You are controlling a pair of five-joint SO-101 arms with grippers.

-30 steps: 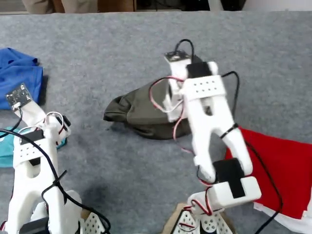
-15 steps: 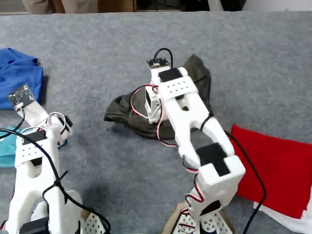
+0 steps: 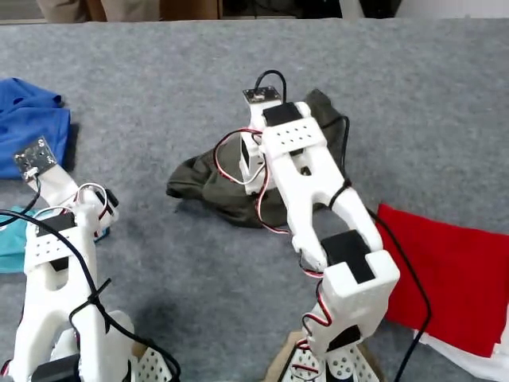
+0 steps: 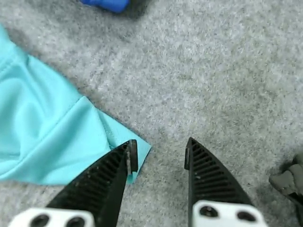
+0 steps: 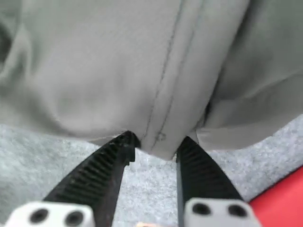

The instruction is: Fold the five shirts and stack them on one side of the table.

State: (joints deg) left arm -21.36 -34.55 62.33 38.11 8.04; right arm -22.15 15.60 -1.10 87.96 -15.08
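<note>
A crumpled olive shirt (image 3: 211,187) lies mid-table. My right arm stretches over it, and my right gripper (image 5: 156,144) is open, its fingertips (image 5: 127,142) straddling a seamed edge of the olive shirt (image 5: 142,71) just above the grey cloth. My left gripper (image 4: 158,149) hangs open over bare grey table, with one fingertip (image 4: 130,151) at the corner of a teal shirt (image 4: 42,137). A blue shirt (image 3: 32,119) sits bunched at the far left. A red shirt (image 3: 453,278) lies flat at the right.
The teal shirt (image 3: 9,239) shows beside the left arm at the table's left edge. White fabric (image 3: 477,362) pokes out under the red shirt at the near right corner. The grey table (image 3: 159,72) is bare along the far side.
My right arm swung left over the olive shirt, uncovering its far right part, then settled a little. The shirt's left edge shifted slightly. The left arm has not moved.
</note>
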